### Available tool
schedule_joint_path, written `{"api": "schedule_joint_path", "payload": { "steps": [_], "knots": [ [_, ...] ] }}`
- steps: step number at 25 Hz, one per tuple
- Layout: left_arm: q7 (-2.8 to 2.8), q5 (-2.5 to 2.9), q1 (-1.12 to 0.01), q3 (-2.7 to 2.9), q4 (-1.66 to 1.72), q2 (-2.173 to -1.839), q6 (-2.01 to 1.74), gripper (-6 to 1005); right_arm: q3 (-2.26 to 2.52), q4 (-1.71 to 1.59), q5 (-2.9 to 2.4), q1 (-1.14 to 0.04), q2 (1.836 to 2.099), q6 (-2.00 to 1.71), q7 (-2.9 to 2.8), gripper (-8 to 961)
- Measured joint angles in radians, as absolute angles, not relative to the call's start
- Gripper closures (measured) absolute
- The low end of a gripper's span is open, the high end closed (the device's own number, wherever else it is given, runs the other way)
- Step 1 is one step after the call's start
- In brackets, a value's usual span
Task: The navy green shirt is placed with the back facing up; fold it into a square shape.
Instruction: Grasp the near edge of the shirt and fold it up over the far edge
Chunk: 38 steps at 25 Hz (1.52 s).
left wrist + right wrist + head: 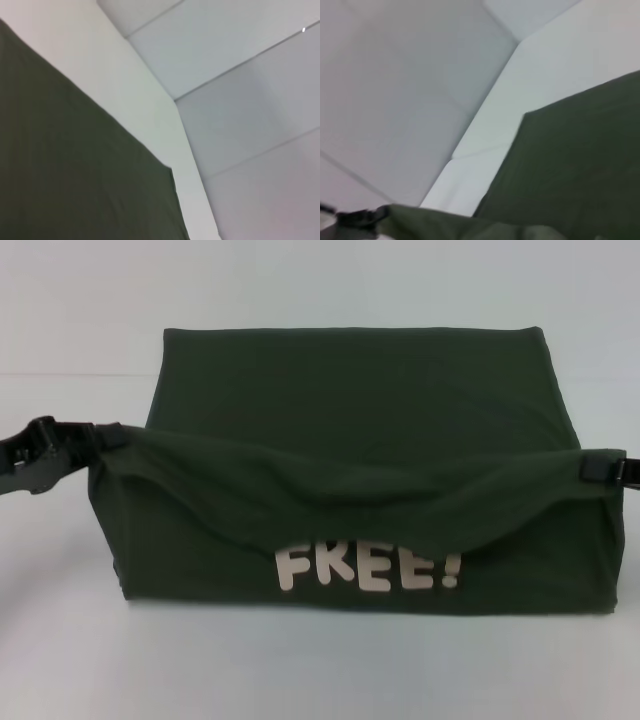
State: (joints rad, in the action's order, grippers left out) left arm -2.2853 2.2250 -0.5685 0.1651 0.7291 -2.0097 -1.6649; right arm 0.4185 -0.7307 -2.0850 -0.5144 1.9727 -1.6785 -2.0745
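Navy green shirt: we found it on the white table, its near edge lifted, "FREE!" lettering showing beneath. Left claw clamped on its left corner; right claw clamped on its right corner.

Matt, soft cotton-like cloth of the shirt, smooth pale lettering on it, black hard-plastic-looking grippers, smooth matt white table

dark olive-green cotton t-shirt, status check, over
Left gripper and right gripper each pinch a lifted edge. Dark olive-green cotton T-shirt mid-fold, pink lettering showing. Nothing in the way.
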Motion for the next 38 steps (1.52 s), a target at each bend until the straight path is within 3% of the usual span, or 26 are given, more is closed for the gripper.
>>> {"api": "schedule_joint_path", "payload": {
  "steps": [16,31,38],
  "knots": [
    [-2.083,2.099,-0.555,0.165,0.592,-2.039,-1.452,922,0.413,-0.700,-2.071,-0.507,2.019,-1.375,-1.989,888],
    [-1.872,2.064,-0.631,0.175,0.534,-2.102,-1.190,893,0.424,-0.636,-2.023,-0.560,2.035,-1.111,-1.874,889],
    [-1.823,2.056,-0.640,0.172,0.524,-2.111,-1.158,880,0.425,-0.565,-2.023,-0.584,2.041,-1.006,-1.791,889]
  ]
}}
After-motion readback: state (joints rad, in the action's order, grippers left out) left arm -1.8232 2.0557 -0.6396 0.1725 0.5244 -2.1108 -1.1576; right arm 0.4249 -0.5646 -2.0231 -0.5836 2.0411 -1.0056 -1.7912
